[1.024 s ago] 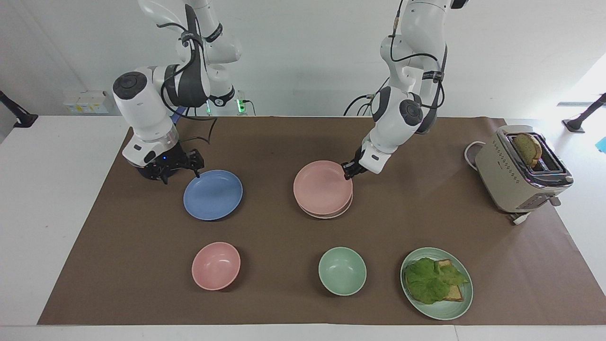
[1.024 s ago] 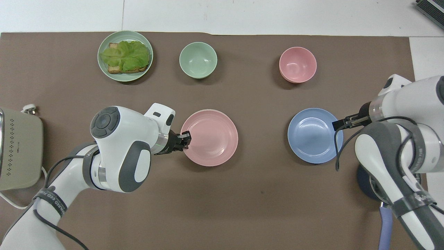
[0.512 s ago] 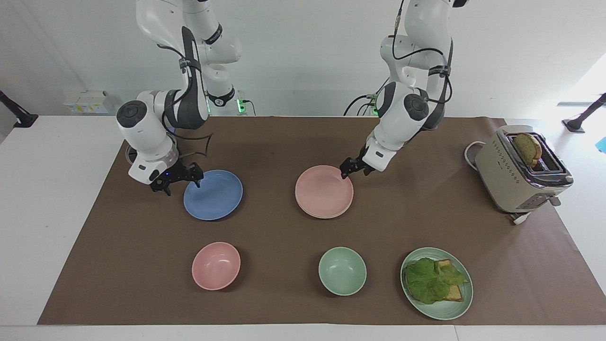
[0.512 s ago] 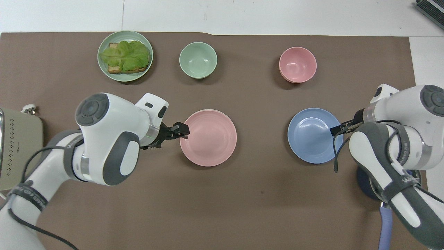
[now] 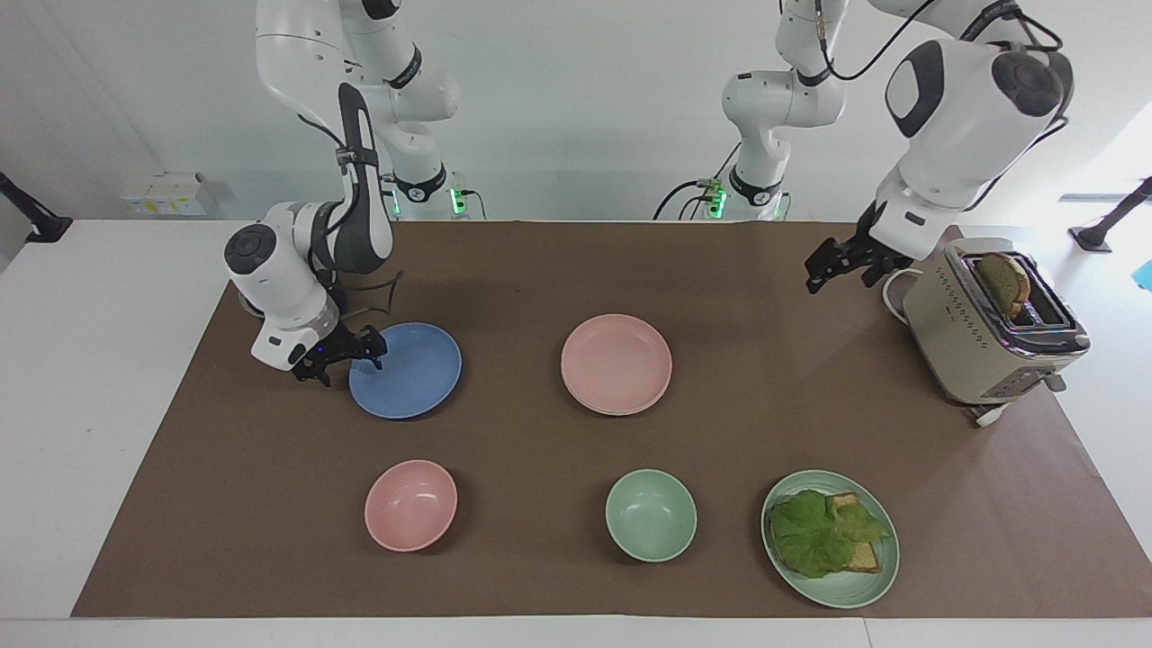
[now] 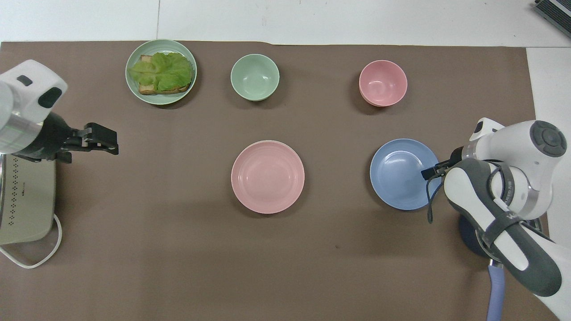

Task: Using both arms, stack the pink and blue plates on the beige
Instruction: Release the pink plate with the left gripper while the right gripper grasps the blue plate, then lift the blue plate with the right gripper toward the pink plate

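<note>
The pink plate [image 5: 616, 360] [image 6: 267, 176] lies flat in the middle of the mat, on top of the beige plate [image 5: 621, 413], of which only a thin pale rim shows. The blue plate [image 5: 409, 369] [image 6: 401, 174] lies flat toward the right arm's end. My right gripper [image 5: 351, 360] [image 6: 426, 173] is low at the blue plate's rim, on the side away from the toaster, with its fingers apart around the edge. My left gripper [image 5: 819, 270] [image 6: 113, 143] hangs open and empty in the air beside the toaster.
A beige toaster [image 5: 981, 333] [image 6: 22, 200] with bread in it stands at the left arm's end. Farther from the robots sit a pink bowl [image 5: 410, 504], a green bowl [image 5: 651, 515] and a green plate [image 5: 873, 585] with lettuce on toast.
My left gripper let go of the pink plate, which settled on the beige one, then rose and swung toward the toaster. My right gripper sank lower at the blue plate's rim.
</note>
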### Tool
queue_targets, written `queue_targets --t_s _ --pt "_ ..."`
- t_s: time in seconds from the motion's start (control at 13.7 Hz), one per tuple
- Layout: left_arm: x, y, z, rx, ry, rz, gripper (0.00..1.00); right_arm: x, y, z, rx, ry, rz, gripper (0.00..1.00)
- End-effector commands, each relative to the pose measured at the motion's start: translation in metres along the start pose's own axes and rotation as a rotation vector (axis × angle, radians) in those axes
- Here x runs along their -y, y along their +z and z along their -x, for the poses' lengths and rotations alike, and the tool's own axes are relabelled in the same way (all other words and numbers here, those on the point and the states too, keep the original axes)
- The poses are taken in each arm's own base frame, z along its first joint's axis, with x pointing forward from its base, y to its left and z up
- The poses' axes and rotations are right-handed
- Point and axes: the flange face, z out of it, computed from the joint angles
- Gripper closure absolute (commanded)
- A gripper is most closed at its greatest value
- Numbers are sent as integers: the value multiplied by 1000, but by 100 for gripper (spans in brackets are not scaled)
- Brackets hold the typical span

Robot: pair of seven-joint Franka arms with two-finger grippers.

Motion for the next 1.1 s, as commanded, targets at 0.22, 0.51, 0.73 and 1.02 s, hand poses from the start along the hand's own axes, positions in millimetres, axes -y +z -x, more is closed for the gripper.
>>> queue_targets --t_s 0.22,0.51,0.73,1.02 --pt "40 -70 14 -20 70 -39 0 -1 7 6 -4 0 -19 99" --pt "37 -87 27 -54 73 -31 0 -2 2 2 6 46 -27 100" --pt "38 -87 27 -54 70 -29 0 1 -36 -7 26 36 -48 100" --pt "38 -88 28 -56 70 -29 0 14 -90 -12 15 18 -59 100"
